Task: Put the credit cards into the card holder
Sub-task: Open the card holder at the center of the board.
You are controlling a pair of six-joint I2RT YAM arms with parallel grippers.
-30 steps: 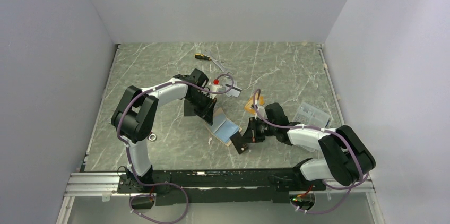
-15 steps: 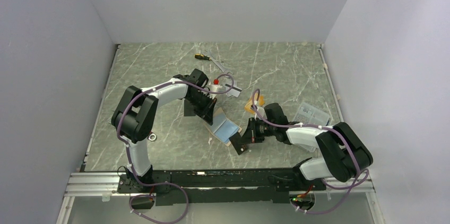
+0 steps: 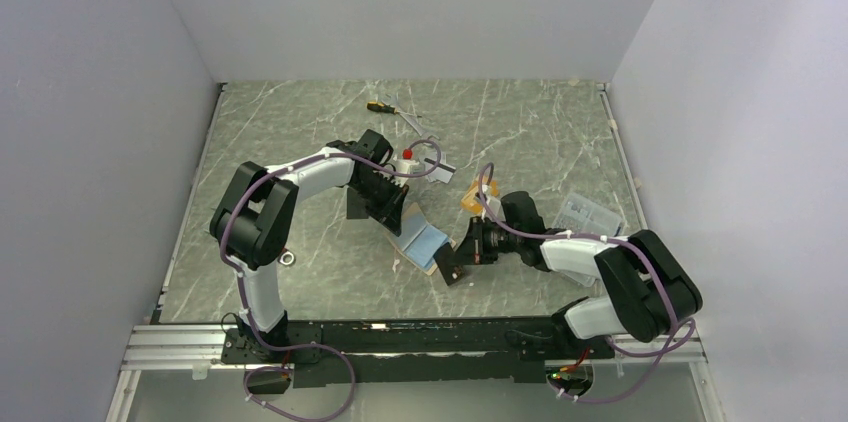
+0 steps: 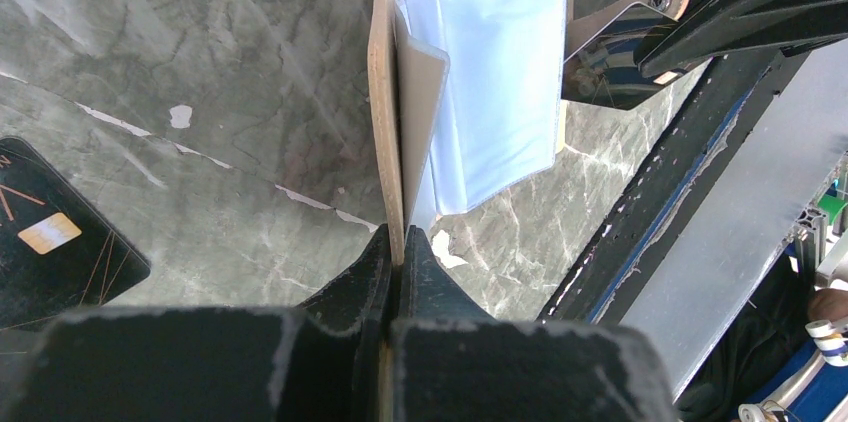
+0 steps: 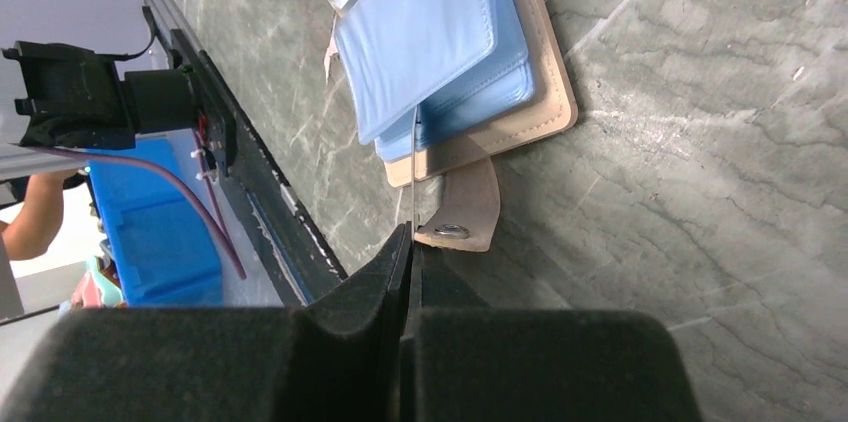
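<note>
With my left jaws clamped on one edge of the open card holder [image 4: 383, 92] lying on the worktop [image 5: 700, 192] and my right jaws pinching a black card [image 5: 413, 167] edge-on at its blue pocket [image 5: 420, 32], I judge I'm mid-insertion, needing a straight, level push into the slot.

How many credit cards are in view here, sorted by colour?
black cards: 2
silver-grey cards: 2
orange card: 1
Total: 5
</note>
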